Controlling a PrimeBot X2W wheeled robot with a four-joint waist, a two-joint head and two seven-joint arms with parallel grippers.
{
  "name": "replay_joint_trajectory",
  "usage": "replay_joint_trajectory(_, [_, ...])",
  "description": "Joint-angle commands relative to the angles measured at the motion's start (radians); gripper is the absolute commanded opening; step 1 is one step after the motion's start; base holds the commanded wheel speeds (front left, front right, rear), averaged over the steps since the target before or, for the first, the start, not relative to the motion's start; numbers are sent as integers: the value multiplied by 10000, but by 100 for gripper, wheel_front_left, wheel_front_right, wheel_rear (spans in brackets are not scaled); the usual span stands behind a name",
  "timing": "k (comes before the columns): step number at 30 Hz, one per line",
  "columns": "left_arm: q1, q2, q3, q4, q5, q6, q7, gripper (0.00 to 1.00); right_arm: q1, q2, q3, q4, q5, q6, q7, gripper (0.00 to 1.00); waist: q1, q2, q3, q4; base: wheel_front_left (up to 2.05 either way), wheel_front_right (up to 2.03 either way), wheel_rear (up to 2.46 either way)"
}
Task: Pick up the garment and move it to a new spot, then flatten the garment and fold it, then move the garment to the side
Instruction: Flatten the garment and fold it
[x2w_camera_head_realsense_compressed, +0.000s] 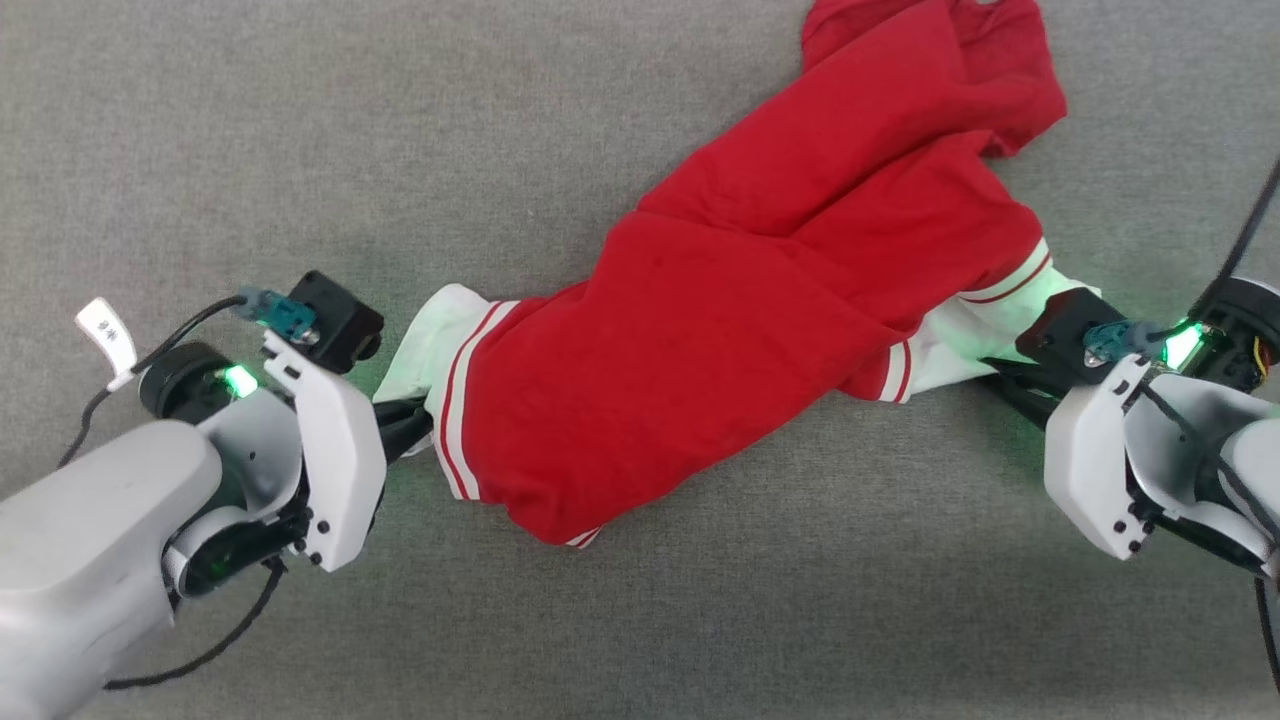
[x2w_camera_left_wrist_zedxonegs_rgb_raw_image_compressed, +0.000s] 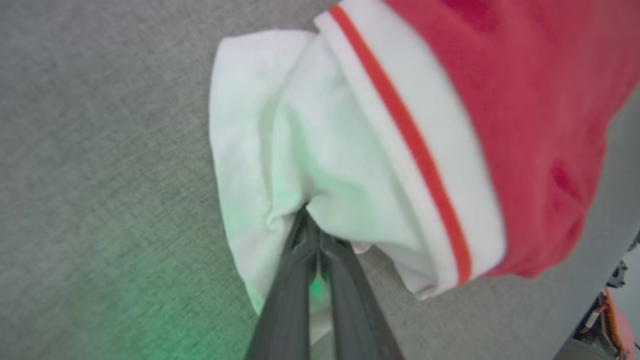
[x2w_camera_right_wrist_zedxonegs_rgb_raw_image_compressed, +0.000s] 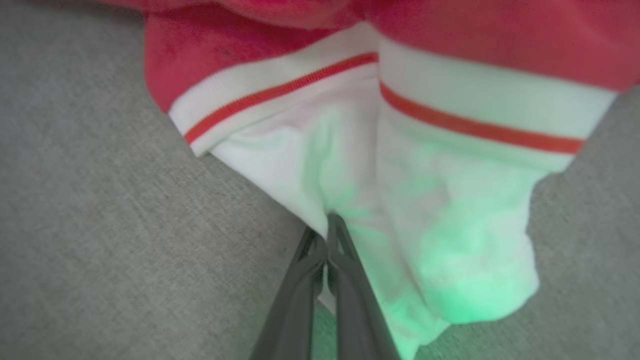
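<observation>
as the garment (x2w_camera_head_realsense_compressed: 740, 330) lies between them, left end effector (x2w_camera_left_wrist_zedxonegs_rgb_raw_image_compressed: 307, 222) and right end effector (x2w_camera_right_wrist_zedxonegs_rgb_raw_image_compressed: 330, 225) clamp its ends.

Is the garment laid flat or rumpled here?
Rumpled: the garment lies in overlapping red folds, bunched at its far end; left gripper and right gripper each pinch a white end.

Red garment (x2w_camera_head_realsense_compressed: 700, 350) sprawled slantwise across the grey surface (x2w_camera_head_realsense_compressed: 200, 120), pretty rumpled and doubled over itself, with white striped cuffs poking out at its left and right ends.
</observation>
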Motion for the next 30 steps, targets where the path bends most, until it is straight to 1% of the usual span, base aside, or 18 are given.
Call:
replay_joint_trajectory(1, [396, -229, -126, -18, -361, -16, -234, 0, 213, -21, -132, 472, 12, -52, -145, 0, 0, -1, -210, -84, 0, 0, 0])
replay_joint_trajectory(5, [622, 136, 298, -318, -1260, -14, -1170, 0, 486, 120, -1077, 492, 97, -40, -879, 0, 0, -1, -613, -198, 0, 0, 0])
replay_joint_trajectory(8, [882, 447, 603, -768, -1989, -15, -1827, 0, 935, -22, -1808, 358, 51, -40, -1161, 0, 0, -1, -899, -251, 0, 0, 0])
replay_joint_trajectory(14, [1279, 1300, 1097, -1916, -3066, -15, -2774, 0, 2192, -386, -3650, -417, 201, -40, -1248, 0, 0, -1, -1175, -303, 0, 0, 0])
replay_joint_trajectory(16, [1390, 1486, 1281, -2432, -3478, -15, -3065, 0, 2657, -415, -4421, -686, 266, -38, -1208, 0, 0, -1, -1169, -311, 0, 0, 0])
replay_joint_trajectory(17, [1390, 1486, 1281, -2432, -3478, -15, -3065, 0, 2657, -415, -4421, -686, 266, -38, -1208, 0, 0, -1, -1169, -311, 0, 0, 0])
replay_joint_trajectory(20, [1367, 1664, 1509, -2866, -3849, -15, -3318, 0, 3208, -388, -5528, -1054, 276, -38, -1154, 0, 0, -1, -1052, -285, 0, 0, 0])
replay_joint_trajectory(22, [1197, 1613, 1556, -2833, -3896, -15, -3306, 0, 3431, -205, -6075, -1269, 379, -32, -1023, 0, 0, -1, -911, -261, 0, 0, 0])
replay_joint_trajectory(24, [942, 1394, 1674, -2554, -3978, -15, -3280, 0, 3466, 29, -6510, -1424, 555, -24, -900, 0, 0, -1, -732, -224, 0, 0, 0])
replay_joint_trajectory(27, [430, 868, 1884, -1927, -4159, -15, -3153, 0, 2840, 453, -6995, -1338, 746, -21, -752, 0, 0, -1, -423, -193, 0, 0, 0])
replay_joint_trajectory(30, [-378, 272, 2257, -1122, -4439, -15, -2937, 0, 1789, 943, -7130, -978, 953, -20, -440, 0, 0, -1, -98, -175, 0, 0, 0])
